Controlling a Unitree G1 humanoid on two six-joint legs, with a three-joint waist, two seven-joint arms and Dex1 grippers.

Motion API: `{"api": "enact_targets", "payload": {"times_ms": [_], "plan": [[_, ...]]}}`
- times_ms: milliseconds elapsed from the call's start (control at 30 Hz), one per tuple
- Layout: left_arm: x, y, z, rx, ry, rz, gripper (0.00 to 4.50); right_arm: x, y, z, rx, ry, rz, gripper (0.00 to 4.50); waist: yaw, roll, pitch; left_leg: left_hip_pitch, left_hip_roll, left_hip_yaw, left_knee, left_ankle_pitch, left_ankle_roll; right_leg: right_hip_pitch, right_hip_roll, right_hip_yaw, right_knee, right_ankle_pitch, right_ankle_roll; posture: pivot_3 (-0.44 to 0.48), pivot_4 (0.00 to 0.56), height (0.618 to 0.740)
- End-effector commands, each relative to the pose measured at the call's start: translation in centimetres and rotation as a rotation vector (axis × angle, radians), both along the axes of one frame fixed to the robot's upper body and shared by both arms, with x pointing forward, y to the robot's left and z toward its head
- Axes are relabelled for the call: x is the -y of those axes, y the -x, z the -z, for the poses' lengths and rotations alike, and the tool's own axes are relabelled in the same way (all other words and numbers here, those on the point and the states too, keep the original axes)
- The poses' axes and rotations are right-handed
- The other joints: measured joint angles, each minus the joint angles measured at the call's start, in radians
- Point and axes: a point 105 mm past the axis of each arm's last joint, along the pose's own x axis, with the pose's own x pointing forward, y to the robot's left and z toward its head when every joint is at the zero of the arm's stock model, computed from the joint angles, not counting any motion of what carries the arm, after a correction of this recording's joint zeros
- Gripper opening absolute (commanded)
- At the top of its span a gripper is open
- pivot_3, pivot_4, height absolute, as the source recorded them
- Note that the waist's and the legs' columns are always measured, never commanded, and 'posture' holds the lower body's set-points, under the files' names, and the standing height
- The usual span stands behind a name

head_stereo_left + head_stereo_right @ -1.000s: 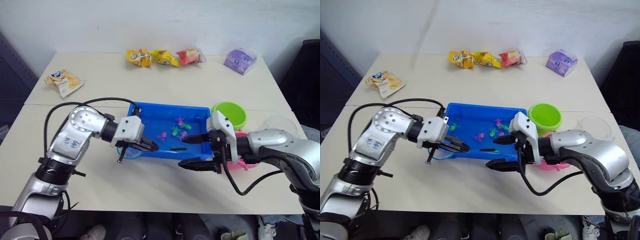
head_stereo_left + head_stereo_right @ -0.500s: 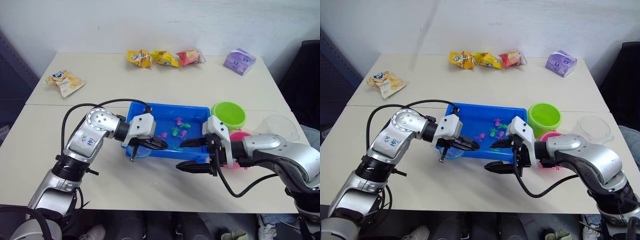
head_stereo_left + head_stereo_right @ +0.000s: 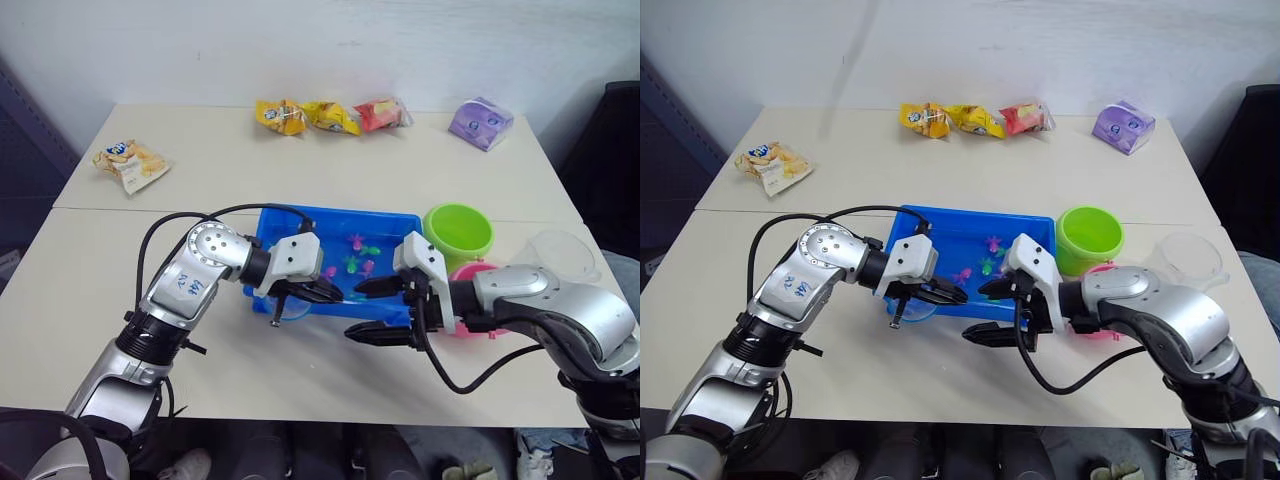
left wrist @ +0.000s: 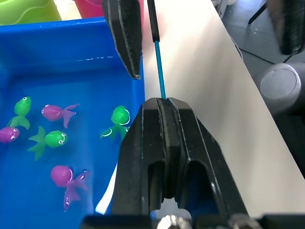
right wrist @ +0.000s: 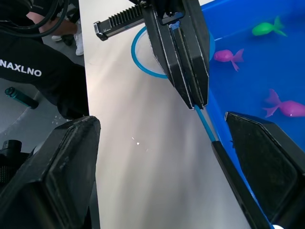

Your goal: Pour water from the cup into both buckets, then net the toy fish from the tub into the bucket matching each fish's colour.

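two grippers now closer together over the near rim of tub (image 3: 300, 222) than a second ago. left gripper (image 3: 325, 292) clamped shut on net (image 5: 206, 123) handle, hoop off the tub's near-left corner; right gripper (image 3: 375, 309) spread wide, empty, nearing the handle, likely handover. counted: two buckets, green bucket (image 3: 458, 229) and pink bucket (image 3: 478, 272); one cup (image 3: 562, 253); about six fish (image 4: 55, 139) in tub.

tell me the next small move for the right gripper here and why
Probably ease the right gripper in and close on the net handle. The left gripper is shut on the handle's blue part, offering the dark end toward the right gripper, whose open fingers sit either side of it without touching. The fish are in the tub, so the handover seems to come first.
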Motion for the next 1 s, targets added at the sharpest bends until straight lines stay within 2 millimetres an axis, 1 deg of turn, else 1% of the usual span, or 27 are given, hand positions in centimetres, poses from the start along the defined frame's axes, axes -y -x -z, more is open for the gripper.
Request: {"api": "enact_targets", "payload": {"times_ms": [33, 67, 100, 167, 200, 233, 433, 533, 600, 667, 767, 800, 867, 900, 933, 967, 1000], "plan": [[0.5, 0.3, -1.2, 0.051, 0.012, 0.025, 0.0, -0.2, -0.2, -0.6, 0.032, -0.013, 0.0, 2.77, -0.001, 0.0, 0.0, 0.0, 0.0, 0.0, 0.0, 0.0, 0.0, 0.0, 0.0, 0.0, 0.0, 0.0, 0.0, 0.0, 0.15, 0.74], [0.5, 0.3, -1.2, 0.051, 0.011, 0.025, 0.0, -0.2, -0.3, -0.6, 0.035, -0.015, 0.002, 2.15, -0.001, 0.0, 0.0, 0.0, 0.0, 0.0, 0.0, 0.0, 0.0, 0.0, 0.0, 0.0, 0.0, 0.0, 0.0, 0.0, 0.15, 0.74], [0.5, 0.3, -1.2, 0.051, 0.008, 0.024, 0.0, -0.2, -0.3, -0.6, 0.036, -0.017, 0.003, 1.76, -0.001, 0.0, 0.0, 0.0, 0.0, 0.0, 0.0, 0.0, 0.0, 0.0, 0.0, 0.0, 0.0, 0.0, 0.0, 0.0, 0.15, 0.74], [0.4, 0.4, -1.1, 0.048, 0.011, 0.021, 0.0, -0.3, -0.4, -0.6, 0.041, -0.021, 0.007, 0.67, 0.0, 0.0, 0.0, 0.0, 0.0, 0.0, 0.0, 0.0, 0.0, 0.0, 0.0, 0.0, 0.0, 0.0, 0.0, 0.0, 0.15, 0.74], [0.4, 0.4, -1.2, 0.047, 0.014, 0.02, 0.0, -0.3, -0.4, -0.6, 0.043, -0.022, 0.008, 0.24, 0.0, 0.0, 0.0, 0.0, 0.0, 0.0, 0.0, 0.0, 0.0, 0.0, 0.0, 0.0, 0.0, 0.0, 0.0, 0.0, 0.15, 0.74], [0.4, 0.4, -1.2, 0.047, 0.017, 0.019, 0.0, -0.3, -0.4, -0.6, 0.048, -0.022, 0.012, 0.04, -0.001, 0.0, 0.0, 0.0, 0.0, 0.0, 0.0, 0.0, 0.0, 0.0, 0.0, 0.0, 0.0, 0.0, 0.0, 0.0, 0.15, 0.74], [0.5, 0.6, -1.9, 0.026, 0.082, 0.024, 0.0, -0.2, -1.0, -0.9, 0.104, -0.033, 0.033, 0.04, -0.001, 0.0, 0.0, 0.0, 0.0, 0.0, 0.0, 0.0, 0.0, 0.0, 0.0, 0.0, 0.001, 0.0, 0.0, 0.0, 0.15, 0.74], [0.4, 1.0, -3.3, -0.03, 0.18, 0.031, 1.0, -0.2, -1.3, -1.2, 0.146, -0.041, 0.037, 0.0, 0.0, 0.0, 0.0, 0.0, 0.0, 0.0, 0.0, 0.0, 0.0, 0.0, 0.0, 0.0, 0.001, 0.0, 0.0, 0.0, 0.15, 0.74], [-0.4, 0.0, -6.2, 0.002, 0.324, -0.03, 1.93, -0.1, -1.7, -1.8, 0.196, -0.05, 0.041, 0.0, 0.0, 0.0, 0.0, 0.0, 0.0, 0.0, 0.001, 0.0, 0.0, 0.0, 0.0, 0.0, 0.001, 0.0, 0.0, 0.0, 0.15, 0.74], [-2.2, -0.8, -8.8, 0.026, 0.436, -0.092, 2.95, 0.2, -1.8, -2.8, 0.251, -0.069, 0.022, 0.0, -0.002, 0.0, 0.0, 0.0, 0.0, 0.0, 0.001, 0.0, 0.0, 0.0, 0.0, 0.0, 0.001, 0.0, 0.0, 0.0, 0.15, 0.74], [-5.3, -1.9, -10.1, 0.07, 0.464, -0.186, 4.29, 1.0, -2.0, -3.5, 0.284, -0.065, 0.027, 0.0, -0.006, 0.0, 0.0, 0.001, 0.0, 0.0, 0.001, 0.001, -0.001, 0.0, 0.001, 0.0, 0.002, 0.0, 0.0, 0.0, 0.15, 0.74], [-6.5, -2.4, -10.5, 0.07, 0.485, -0.241, 4.44, 1.4, -2.1, -3.7, 0.301, -0.058, 0.027, 0.0, -0.005, 0.0, 0.0, 0.001, 0.0, 0.0, 0.001, 0.001, -0.001, 0.0, 0.001, 0.0, 0.002, 0.0, 0.0, 0.0, 0.15, 0.74], [-10.2, -4.3, -10.8, 0.136, 0.516, -0.426, 4.44, 3.3, -2.9, -4.1, 0.351, -0.019, 0.07, 0.0, -0.003, 0.0, 0.0, 0.001, 0.0, 0.0, 0.001, 0.001, -0.001, 0.0, 0.001, 0.0, 0.002, 0.0, 0.0, 0.0, 0.15, 0.74], [-11.9, -4.8, -10.6, 0.165, 0.522, -0.496, 4.44, 4.2, -3.3, -4.2, 0.366, 0.006, 0.1, 0.0, -0.004, 0.0, 0.0, 0.002, 0.0, 0.0, 0.001, 0.001, -0.001, 0.0, 0.001, 0.0, 0.002, 0.0, 0.0, 0.0, 0.15, 0.74], [-13.3, -5.0, -10.1, 0.204, 0.513, -0.54, 4.44, 5.2, -3.9, -4.4, 0.389, 0.034, 0.128, 0.0, -0.004, 0.0, 0.0, 0.001, 0.0, 0.001, 0.001, 0.0, -0.001, 0.0, 0.001, 0.0, 0.002, 0.0, 0.0, 0.0, 0.15, 0.74], [-14.4, -4.7, -9.1, 0.199, 0.484, -0.562, 4.44, 6.3, -4.5, -4.7, 0.416, 0.066, 0.163, 0.0, -0.004, 0.0, 0.0, 0.002, 0.0, 0.001, 0.001, 0.0, -0.001, 0.0, 0.0, 0.0, 0.002, 0.0, 0.0, 0.0, 0.15, 0.74], [-15.1, -4.5, -8.4, 0.192, 0.463, -0.571, 4.44, 7.0, -4.9, -4.9, 0.434, 0.088, 0.184, 0.0, -0.005, 0.0, 0.0, 0.001, 0.0, 0.001, 0.001, 0.0, -0.001, 0.0, 0.0, 0.0, 0.002, 0.0, 0.0, 0.0, 0.15, 0.74]]}}
